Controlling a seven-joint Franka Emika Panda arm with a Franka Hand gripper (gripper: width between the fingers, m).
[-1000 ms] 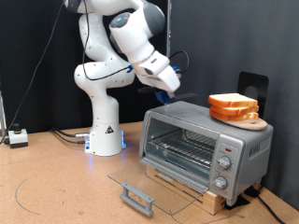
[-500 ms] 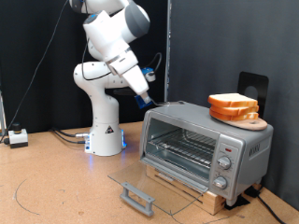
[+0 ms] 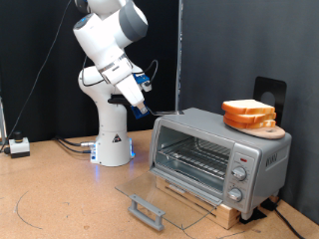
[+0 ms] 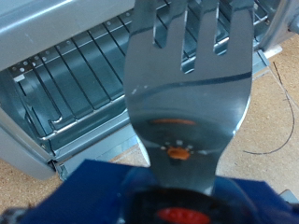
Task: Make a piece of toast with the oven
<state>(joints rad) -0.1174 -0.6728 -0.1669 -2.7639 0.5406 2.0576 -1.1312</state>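
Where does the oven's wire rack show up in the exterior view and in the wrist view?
Exterior view: the wire rack sits inside the oven, behind its dropped glass door.
Wrist view: the wire rack lies behind the fork on the end effector.
Shared landmark: the open oven.

We see a large metal fork [image 4: 192,89] filling the middle of the wrist view, its tines pointing away from the camera and its shiny face mirroring an orange-red spot. Its handle end runs into a blue mount [image 4: 103,191] at the camera's edge of the picture. Beyond the fork lies the oven [image 4: 56,37], its door [image 4: 93,149] let down and the wire rack [image 4: 79,70] bare inside the silver housing. The oven stands on a speckled tan surface [image 4: 271,117], where a thin dark cable [image 4: 280,140] curves.
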